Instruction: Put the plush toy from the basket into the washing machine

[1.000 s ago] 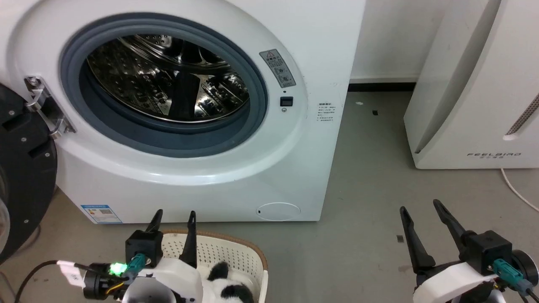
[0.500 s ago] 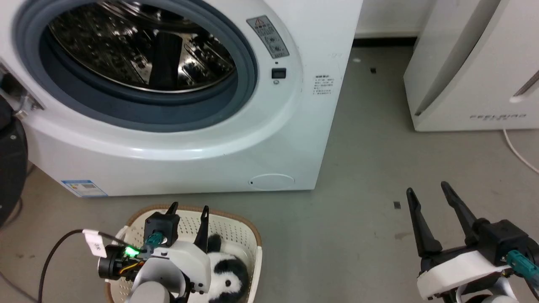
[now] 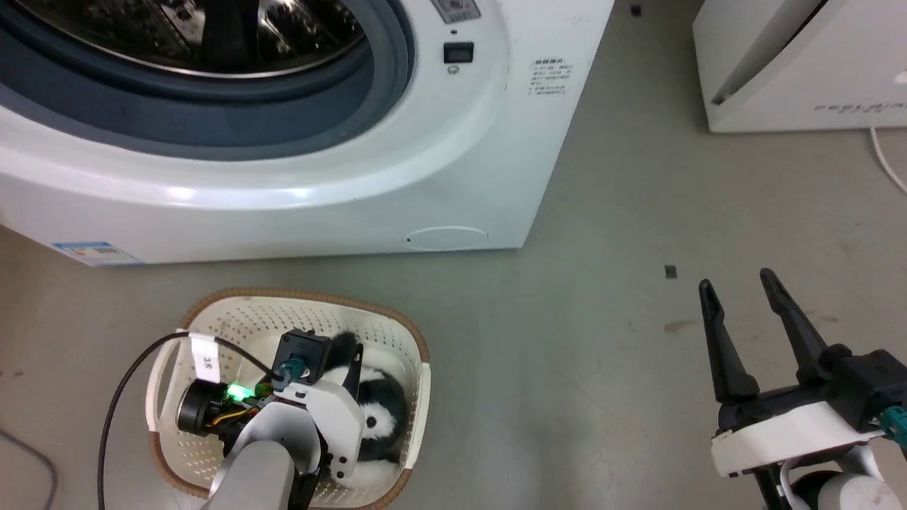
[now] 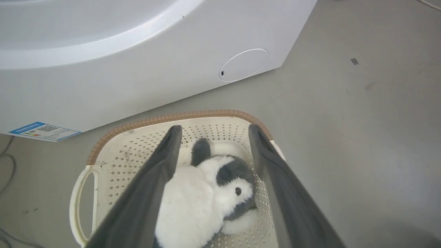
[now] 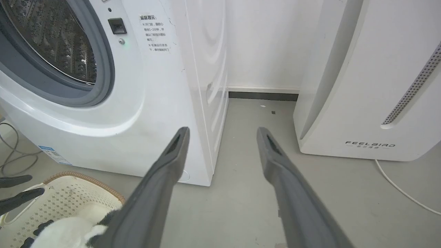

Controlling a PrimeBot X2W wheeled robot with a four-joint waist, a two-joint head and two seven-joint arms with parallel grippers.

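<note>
The plush toy (image 4: 206, 186) lies in the basket (image 3: 305, 294), which stands on the floor (image 3: 602, 340) just in front of the washing machine (image 3: 283, 191), probably so the lift to the open drum is short. The left end effector (image 4: 213, 129) is coming down above the basket with its fingers spread wide to either side of the toy, seemingly lined up to close on its body; they do not touch the fur yet. The right end effector (image 3: 737, 280) is also open and holds nothing, parked well apart over bare floor, likely to keep clear. The white appliance (image 5: 361, 86) to the right reads "FEELBIRD". The washer carries a blue sticker (image 4: 44, 131) and a printed notice (image 5: 154, 34), both too small to read.
</note>
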